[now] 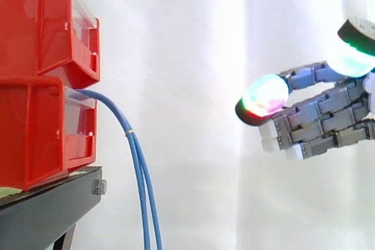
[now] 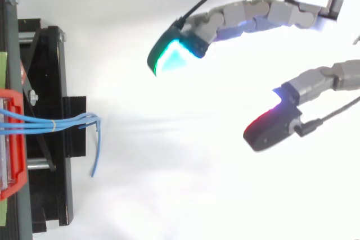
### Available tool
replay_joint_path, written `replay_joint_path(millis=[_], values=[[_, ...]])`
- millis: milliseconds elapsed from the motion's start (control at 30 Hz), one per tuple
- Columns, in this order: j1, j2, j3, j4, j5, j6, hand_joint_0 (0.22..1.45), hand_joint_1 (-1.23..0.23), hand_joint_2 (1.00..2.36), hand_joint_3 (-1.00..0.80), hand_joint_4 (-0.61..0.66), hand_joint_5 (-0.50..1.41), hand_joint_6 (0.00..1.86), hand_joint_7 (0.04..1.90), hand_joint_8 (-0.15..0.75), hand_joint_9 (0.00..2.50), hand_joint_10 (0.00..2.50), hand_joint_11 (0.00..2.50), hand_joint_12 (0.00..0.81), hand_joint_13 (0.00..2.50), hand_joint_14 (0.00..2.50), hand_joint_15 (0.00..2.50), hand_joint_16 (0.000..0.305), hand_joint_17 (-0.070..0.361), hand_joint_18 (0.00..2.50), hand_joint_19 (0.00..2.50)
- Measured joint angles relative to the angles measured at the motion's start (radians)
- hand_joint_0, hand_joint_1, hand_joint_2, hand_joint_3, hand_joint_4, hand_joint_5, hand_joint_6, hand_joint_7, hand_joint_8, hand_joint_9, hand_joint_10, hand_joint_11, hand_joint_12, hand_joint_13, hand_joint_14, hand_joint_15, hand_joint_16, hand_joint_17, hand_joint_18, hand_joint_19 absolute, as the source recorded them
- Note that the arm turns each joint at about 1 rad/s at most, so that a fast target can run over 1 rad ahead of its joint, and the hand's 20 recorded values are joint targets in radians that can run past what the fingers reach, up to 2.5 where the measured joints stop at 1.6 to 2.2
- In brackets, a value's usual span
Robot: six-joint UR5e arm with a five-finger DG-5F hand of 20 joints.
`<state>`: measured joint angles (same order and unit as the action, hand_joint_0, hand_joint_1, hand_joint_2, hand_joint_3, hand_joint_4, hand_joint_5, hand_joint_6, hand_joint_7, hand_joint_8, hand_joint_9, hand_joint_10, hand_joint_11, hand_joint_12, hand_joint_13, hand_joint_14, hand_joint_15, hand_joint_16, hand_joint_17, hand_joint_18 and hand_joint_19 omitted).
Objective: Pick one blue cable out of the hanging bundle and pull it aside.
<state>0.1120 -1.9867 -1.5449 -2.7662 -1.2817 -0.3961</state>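
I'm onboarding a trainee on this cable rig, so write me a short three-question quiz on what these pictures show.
1. True or false: the hand is touching the blue cables.
2. Which of the stacked red bins do the cables come out of: A upper, B lower?
3. Are the fingers open or shut?
Key: 1 false; 2 B; 3 open.

Clear gap between fingers (image 1: 266, 95) and blue cables (image 1: 130, 134)

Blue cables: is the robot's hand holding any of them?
No, the hand hovers open to the right of the blue cables, with white curtain showing between them.
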Motion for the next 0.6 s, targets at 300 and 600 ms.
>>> replay_joint_path(millis=[300, 600], values=[[0.007, 0.0, -0.043, 0.155, 0.096, 0.008, 0.47, -0.63, 1.0, -0.5, 0.12, -0.23, 0.5, 0.64, 0.192, 0.4, 0.0, 0.03, 0.273, 0.27, 0.0, 0.1, 0.041, 0.093, 0.16, 0.2], [0.015, -0.028, -0.042, 0.173, 0.126, 0.033, 0.47, -0.63, 1.0, -0.5, 0.12, -0.23, 0.5, 0.65, 0.191, 0.4, 0.0, 0.02, 0.274, 0.27, 0.0, 0.1, 0.041, 0.092, 0.15, 0.2]])
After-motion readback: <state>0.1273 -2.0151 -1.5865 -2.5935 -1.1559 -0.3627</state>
